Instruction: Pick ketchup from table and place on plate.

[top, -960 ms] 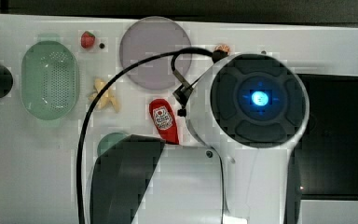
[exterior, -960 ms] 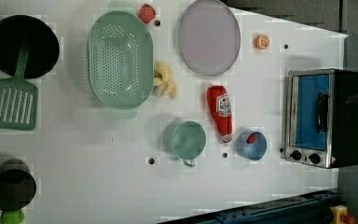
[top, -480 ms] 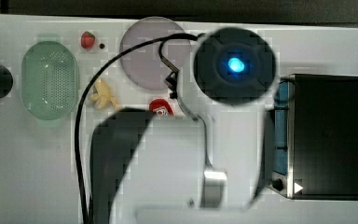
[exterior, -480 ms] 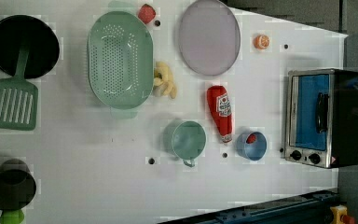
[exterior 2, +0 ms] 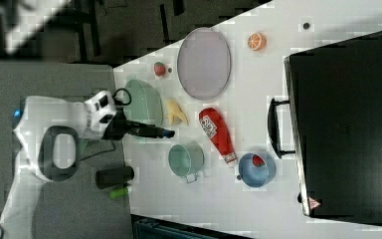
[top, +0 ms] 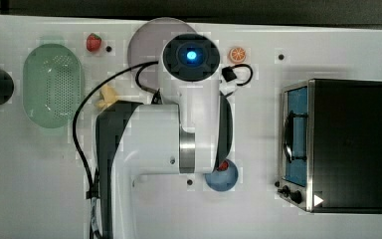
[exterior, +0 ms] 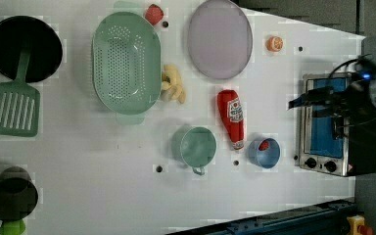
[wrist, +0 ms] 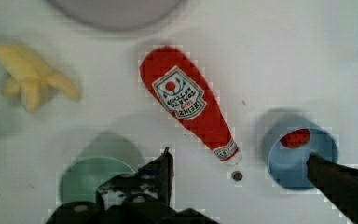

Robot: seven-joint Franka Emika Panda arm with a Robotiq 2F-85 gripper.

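Open wide and holding nothing, the hand point(wrist: 237, 186) hangs above the bench point(exterior: 103, 196), its two dark fingers point(wrist: 165, 170) spread apart in the wrist view, one over a green cup point(wrist: 93, 179) and the other over a small blue bowl point(wrist: 303, 158).

Between those fingers and just beyond their tips, the ketchup point(exterior: 231, 117) lies on its side on the white bench, untouched. It is a small red squeeze bottle with a white label. In the left view its wide base points toward the plate point(exterior: 219, 38) and its narrow nozzle points toward the blue bowl point(exterior: 264, 152), ending just beside it.

The pale lilac plate sits near the bottle's base but apart from it. The bowl seems to hold a small red item. The green cup point(exterior: 195, 147) stands on the left view's left of the bottle, yellow bananas point(exterior: 174, 84) lie farther up, and a green perforated basket point(exterior: 126, 68) sits beyond them.
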